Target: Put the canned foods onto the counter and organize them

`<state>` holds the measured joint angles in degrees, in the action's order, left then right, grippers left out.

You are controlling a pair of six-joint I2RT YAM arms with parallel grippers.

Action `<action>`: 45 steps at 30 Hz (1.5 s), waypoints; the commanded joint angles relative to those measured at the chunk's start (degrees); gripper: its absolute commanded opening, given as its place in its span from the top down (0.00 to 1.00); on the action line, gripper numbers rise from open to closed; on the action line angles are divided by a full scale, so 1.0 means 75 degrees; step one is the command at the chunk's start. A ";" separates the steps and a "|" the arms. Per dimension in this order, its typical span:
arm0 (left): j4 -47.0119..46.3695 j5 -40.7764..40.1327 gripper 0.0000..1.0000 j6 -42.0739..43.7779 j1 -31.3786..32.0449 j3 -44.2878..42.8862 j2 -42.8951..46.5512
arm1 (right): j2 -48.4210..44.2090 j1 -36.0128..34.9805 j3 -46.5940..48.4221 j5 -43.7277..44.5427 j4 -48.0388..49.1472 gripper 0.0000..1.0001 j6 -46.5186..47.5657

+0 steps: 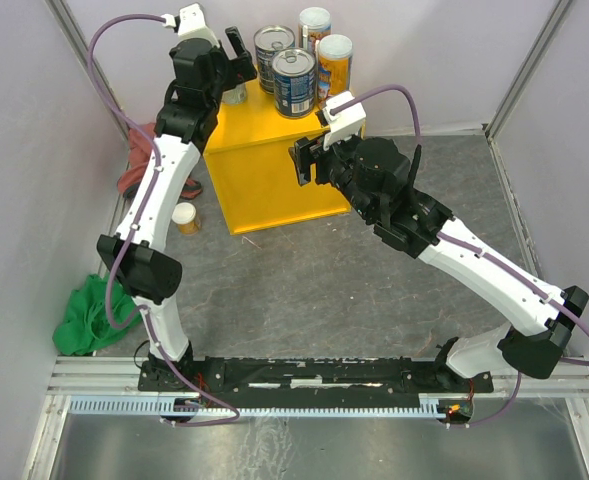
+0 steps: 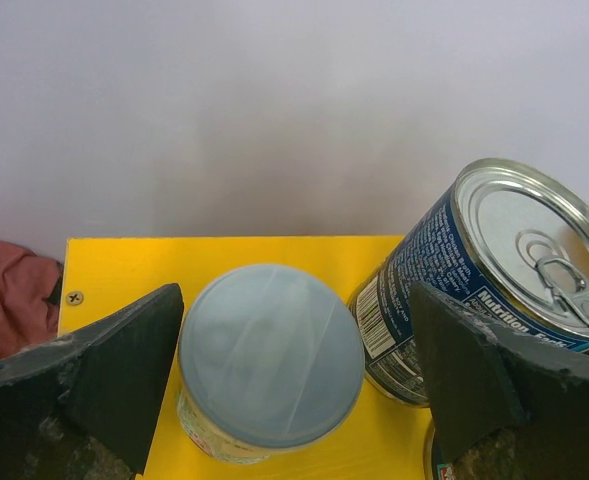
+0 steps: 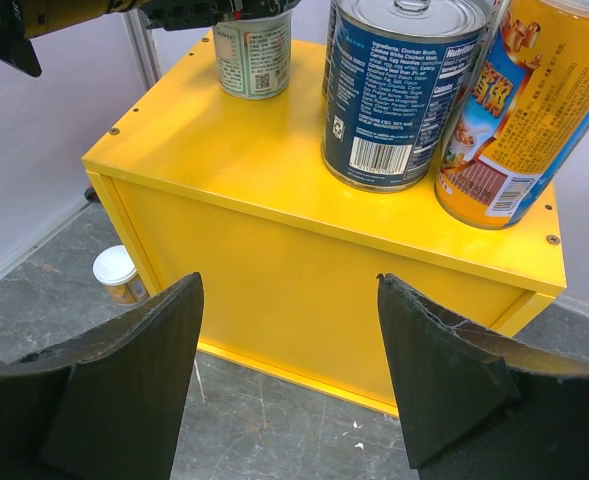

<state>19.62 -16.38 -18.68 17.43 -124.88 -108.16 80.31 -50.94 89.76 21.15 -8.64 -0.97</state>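
The yellow counter [image 1: 274, 175] carries two silver-topped blue tins [image 1: 294, 82] [image 1: 273, 45] and two orange cans [image 1: 334, 62] [image 1: 314, 24] at its back right. A short white-lidded can [image 2: 269, 360] stands upright at the counter's left edge. My left gripper [image 2: 294, 300] is open and straddles it, with a wide gap on the right side next to a blue tin [image 2: 484, 270]. Another short can [image 1: 184, 217] stands on the floor left of the counter. My right gripper [image 3: 289, 285] is open and empty, facing the counter's front wall [image 3: 304, 250].
A red cloth [image 1: 139, 165] lies on the floor behind and left of the counter, and a green cloth [image 1: 89, 315] lies near the left wall. Purple walls enclose the grey floor. The floor can also shows in the right wrist view [image 3: 119, 275].
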 commanded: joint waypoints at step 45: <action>0.0489 -0.5175 0.01 -0.5633 -0.0014 0.8639 0.5819 | -0.0250 -0.0052 0.0159 -0.0350 0.0121 0.22 -0.0292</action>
<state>19.84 -53.89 -47.79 18.28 -61.76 -65.69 80.31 -51.00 89.78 19.22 -9.91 -2.76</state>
